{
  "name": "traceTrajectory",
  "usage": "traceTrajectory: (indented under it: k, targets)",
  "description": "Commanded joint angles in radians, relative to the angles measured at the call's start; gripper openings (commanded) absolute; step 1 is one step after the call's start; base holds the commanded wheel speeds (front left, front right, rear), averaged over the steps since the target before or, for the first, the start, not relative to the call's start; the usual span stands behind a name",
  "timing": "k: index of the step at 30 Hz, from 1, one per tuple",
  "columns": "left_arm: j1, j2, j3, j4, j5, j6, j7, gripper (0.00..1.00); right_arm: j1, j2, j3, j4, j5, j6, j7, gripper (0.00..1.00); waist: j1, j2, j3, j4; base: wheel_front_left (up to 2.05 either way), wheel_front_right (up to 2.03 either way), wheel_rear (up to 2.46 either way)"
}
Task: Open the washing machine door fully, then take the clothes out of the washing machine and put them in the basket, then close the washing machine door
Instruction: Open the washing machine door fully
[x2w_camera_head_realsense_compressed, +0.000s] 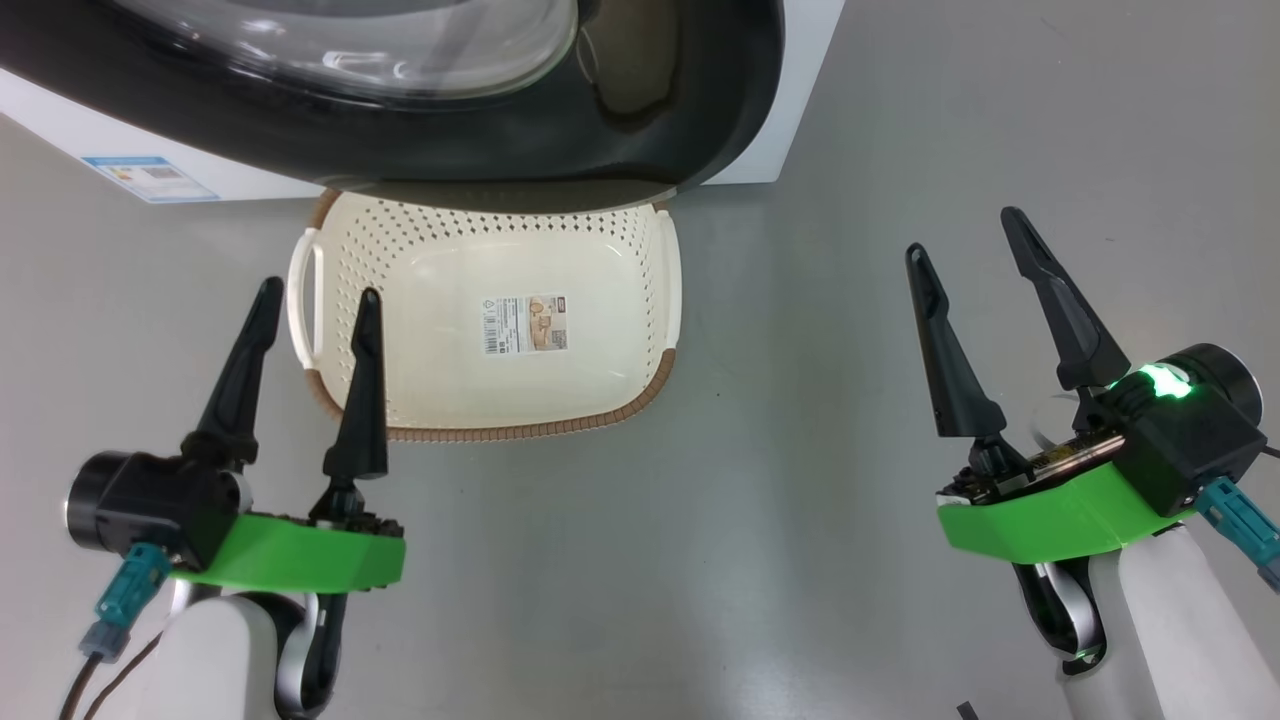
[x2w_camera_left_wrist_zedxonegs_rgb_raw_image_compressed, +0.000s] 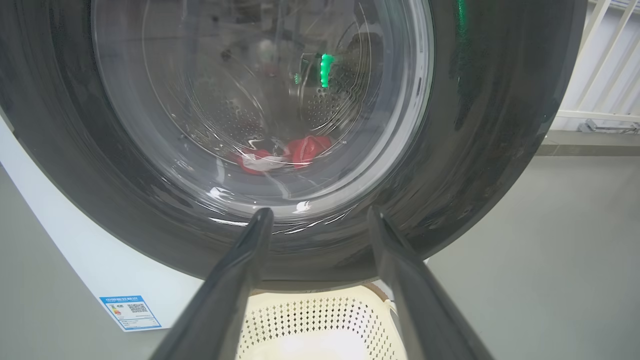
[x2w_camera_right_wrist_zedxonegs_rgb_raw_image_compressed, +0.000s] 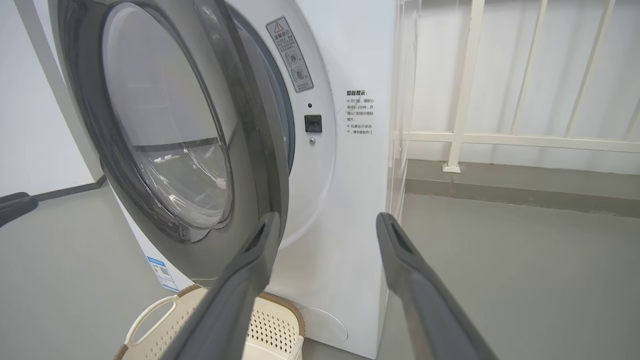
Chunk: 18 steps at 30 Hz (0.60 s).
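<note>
Left gripper (x2w_camera_head_realsense_compressed: 320, 290) and right gripper (x2w_camera_head_realsense_compressed: 962, 232) gape empty; just ahead, the washing machine door (x2w_camera_right_wrist_zedxonegs_rgb_raw_image_compressed: 170, 135) looks well open, and I may slip off its glossy rim.

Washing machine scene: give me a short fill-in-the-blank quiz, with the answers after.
1. The clothes seen through the glass of the washing machine door are ____ in colour.
2. The basket below that door is ____ of clothes.
3. The left gripper and right gripper both stand ____, holding nothing.
Missing words: red; empty; open.
</note>
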Motion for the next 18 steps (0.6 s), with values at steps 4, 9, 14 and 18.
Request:
traceTrajectory:
  k: [4, 9, 14, 18]
  targets:
    - [-0.002, 0.023, 0.031, -0.025, 0.01, -0.006, -0.008, 1.0, 0.009, 0.008, 0.019, -0.023, 0.012, 0.007, -0.005, 0.37, 0.0, 0.0, 0.003, 0.005, 0.0, 0.0, 0.0]
    - [-0.005, 0.02, 0.028, -0.022, 0.014, -0.006, -0.008, 1.0, -0.03, 0.008, 0.023, -0.001, 0.082, 0.007, -0.005, 0.0, 0.0, 0.0, 0.007, 0.011, 0.0, 0.0, 0.0]
    - [-0.011, 0.02, 0.025, -0.013, 0.02, -0.006, -0.008, 1.0, -0.124, 0.008, 0.05, 0.051, 0.169, 0.007, -0.005, 0.0, 0.0, 0.0, 0.01, 0.017, 0.0, 0.0, 0.0]
    - [-0.016, 0.018, 0.018, -0.01, 0.018, -0.006, -0.008, 1.0, -0.213, 0.008, 0.051, 0.129, 0.37, 0.007, -0.005, 0.0, 0.0, 0.0, 0.01, 0.027, 0.0, 0.0, 0.0]
